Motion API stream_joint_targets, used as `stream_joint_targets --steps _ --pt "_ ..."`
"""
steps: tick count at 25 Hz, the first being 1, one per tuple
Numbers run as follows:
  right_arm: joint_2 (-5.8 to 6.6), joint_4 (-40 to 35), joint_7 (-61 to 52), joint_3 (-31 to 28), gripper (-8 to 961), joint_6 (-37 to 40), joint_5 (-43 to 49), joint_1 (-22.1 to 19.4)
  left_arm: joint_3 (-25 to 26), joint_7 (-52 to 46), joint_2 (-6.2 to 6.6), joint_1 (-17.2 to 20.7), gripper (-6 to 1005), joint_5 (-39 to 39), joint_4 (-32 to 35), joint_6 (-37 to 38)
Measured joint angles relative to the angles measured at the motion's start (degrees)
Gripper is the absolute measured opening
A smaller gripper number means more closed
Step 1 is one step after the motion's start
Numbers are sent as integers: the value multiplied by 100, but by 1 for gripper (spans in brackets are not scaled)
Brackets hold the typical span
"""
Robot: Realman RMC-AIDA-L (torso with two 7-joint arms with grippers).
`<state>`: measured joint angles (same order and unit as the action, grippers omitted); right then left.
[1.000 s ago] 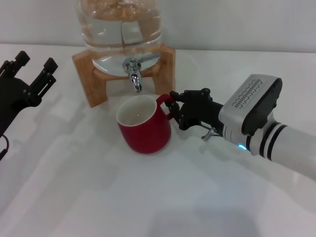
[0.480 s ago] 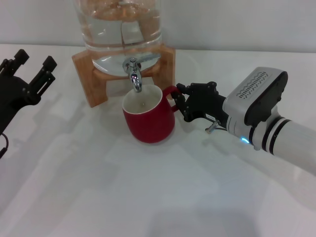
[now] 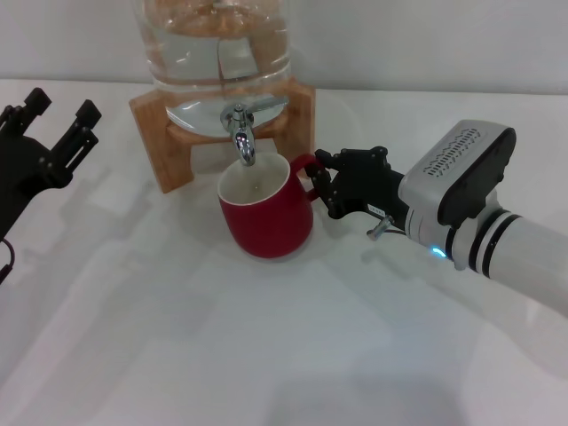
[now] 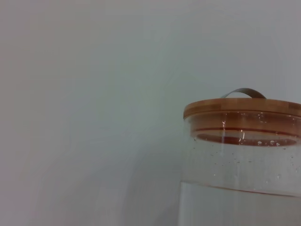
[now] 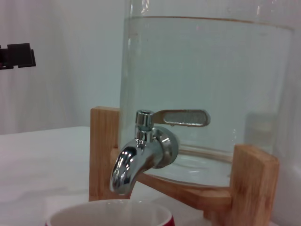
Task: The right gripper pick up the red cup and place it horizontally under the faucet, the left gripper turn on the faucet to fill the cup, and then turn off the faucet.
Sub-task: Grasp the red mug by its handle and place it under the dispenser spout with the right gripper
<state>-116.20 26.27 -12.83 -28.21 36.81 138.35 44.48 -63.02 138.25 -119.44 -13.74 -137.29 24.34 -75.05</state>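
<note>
White right arm point(image 3: 532, 257), grey ribbed housing, black grippers.

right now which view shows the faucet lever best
The right wrist view: the faucet fills it, lever flat and side-on. The head view shows it small from above, over the red cup. The left wrist view misses it.

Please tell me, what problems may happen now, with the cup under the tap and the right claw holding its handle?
1. The red cup leans to the left with the faucet spout over its far rim, so water might splash outside.
2. The right gripper grips only the handle; letting go could nudge the cup off line.
3. The left gripper waits open, far left; its reach to the lever passes the wooden stand.
</note>
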Motion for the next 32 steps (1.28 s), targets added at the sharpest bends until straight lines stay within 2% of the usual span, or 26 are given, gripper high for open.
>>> stream_joint_targets --steps 15,32 --pt "1 23 31 58 199 -102 17 40 0 0 0 -7 756 0 0 15" --pt "1 85 4 11 247 -553 119 262 0 0 0 -24 756 -1 0 53"
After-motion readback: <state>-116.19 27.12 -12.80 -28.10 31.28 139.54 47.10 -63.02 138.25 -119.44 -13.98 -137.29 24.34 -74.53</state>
